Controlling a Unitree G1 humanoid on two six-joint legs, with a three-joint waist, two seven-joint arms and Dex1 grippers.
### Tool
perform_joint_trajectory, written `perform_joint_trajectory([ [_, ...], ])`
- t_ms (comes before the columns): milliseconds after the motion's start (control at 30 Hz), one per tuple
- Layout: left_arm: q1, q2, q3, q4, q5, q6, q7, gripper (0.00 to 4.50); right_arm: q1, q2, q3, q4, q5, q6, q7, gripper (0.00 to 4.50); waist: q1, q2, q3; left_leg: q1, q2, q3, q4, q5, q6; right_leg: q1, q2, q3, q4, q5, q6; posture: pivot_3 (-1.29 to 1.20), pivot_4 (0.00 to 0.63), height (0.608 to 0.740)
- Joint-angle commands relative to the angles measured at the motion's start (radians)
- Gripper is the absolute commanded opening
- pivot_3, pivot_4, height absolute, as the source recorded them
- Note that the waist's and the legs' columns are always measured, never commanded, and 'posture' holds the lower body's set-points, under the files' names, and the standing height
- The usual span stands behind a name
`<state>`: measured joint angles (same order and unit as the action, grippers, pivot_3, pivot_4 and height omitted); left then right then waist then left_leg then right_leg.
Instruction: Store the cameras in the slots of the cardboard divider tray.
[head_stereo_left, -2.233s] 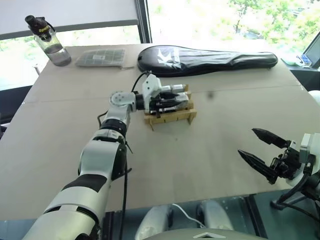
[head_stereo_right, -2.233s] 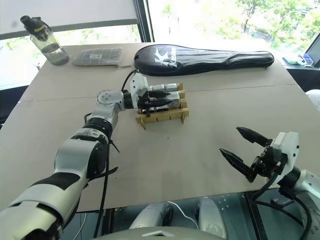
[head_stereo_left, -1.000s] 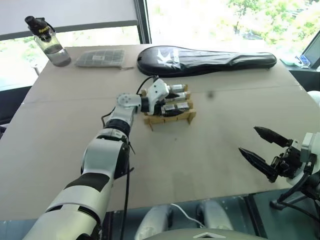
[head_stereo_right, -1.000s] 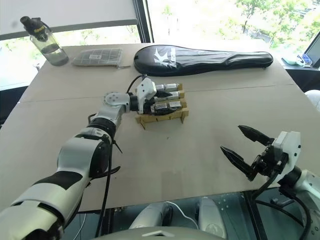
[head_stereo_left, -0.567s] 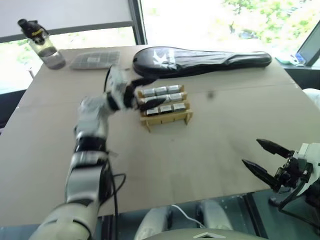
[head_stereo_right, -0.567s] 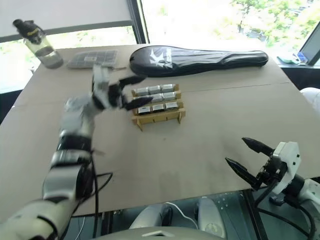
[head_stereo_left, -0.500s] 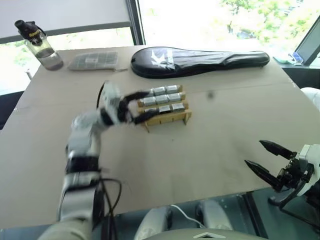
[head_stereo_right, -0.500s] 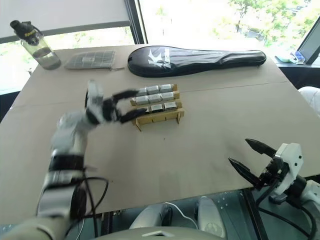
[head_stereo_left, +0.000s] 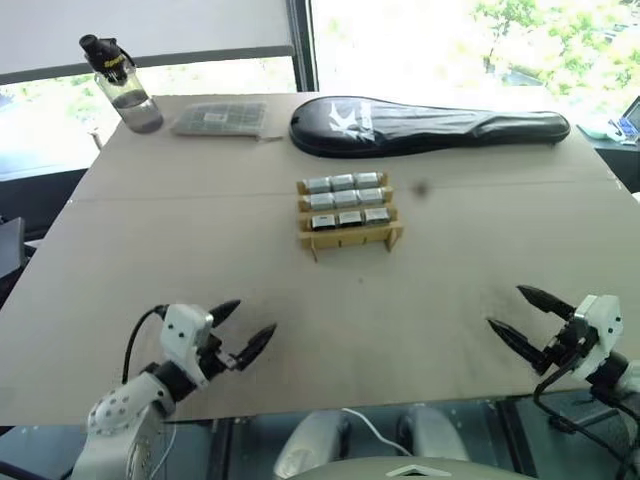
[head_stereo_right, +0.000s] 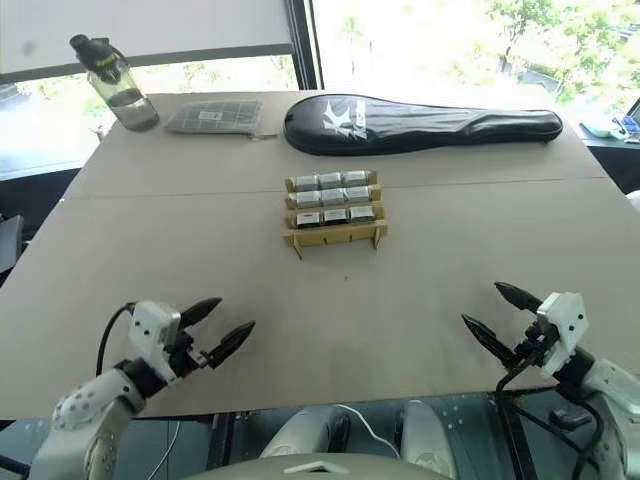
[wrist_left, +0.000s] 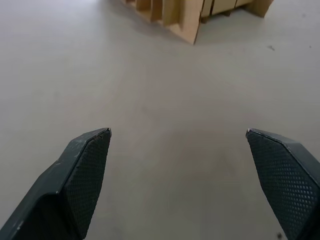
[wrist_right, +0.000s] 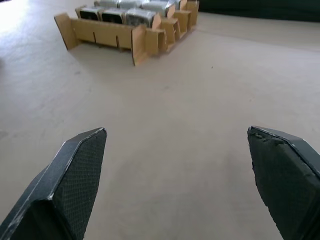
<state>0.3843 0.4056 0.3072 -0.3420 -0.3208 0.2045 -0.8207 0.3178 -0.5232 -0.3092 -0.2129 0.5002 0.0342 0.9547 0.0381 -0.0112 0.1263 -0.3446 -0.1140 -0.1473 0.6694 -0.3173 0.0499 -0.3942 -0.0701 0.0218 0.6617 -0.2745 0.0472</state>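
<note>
The tan cardboard divider tray (head_stereo_left: 351, 236) stands in the middle of the table, its three rows filled with silver-grey cameras (head_stereo_left: 346, 200). The tray (wrist_right: 107, 34) and the tops of some cameras (wrist_right: 141, 16) also show in the right wrist view. My left gripper (head_stereo_left: 242, 328) hovers open and empty over the table's near left edge, far from the tray. Near the front right edge my right gripper (head_stereo_left: 517, 311) is open too, with nothing between its fingers.
A long black racket case (head_stereo_left: 430, 122) lies across the back of the table. A grey gridded pack (head_stereo_left: 220, 118) and a water bottle (head_stereo_left: 122, 85) stand at the back left. Bare tabletop lies between the tray and both grippers.
My left arm has pulled back from the tray to the table's near left edge, gripper open and empty. The right gripper has sunk slightly. The camera view has shifted.
</note>
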Motion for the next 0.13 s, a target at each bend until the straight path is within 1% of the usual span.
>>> perform_joint_trajectory([
  [33,0.008,0.005,0.003,-0.012,0.018,-0.070,0.037,4.48,-0.030,-0.022,0.013,-0.005,-0.007,-0.026,0.022,4.50,0.000,0.000,0.000,0.000,0.000,0.000,0.000,0.000,0.000,0.000,0.000,0.000,0.000,0.000,0.000,0.00,0.150,0.740],
  [133,0.012,0.025,-0.014,-0.013,0.035,-0.068,0.052,4.48,-0.043,-0.022,0.018,0.009,0.003,-0.020,0.027,4.50,0.000,0.000,0.000,0.000,0.000,0.000,0.000,0.000,0.000,0.000,0.000,0.000,0.000,0.000,0.000,0.00,0.150,0.740],
])
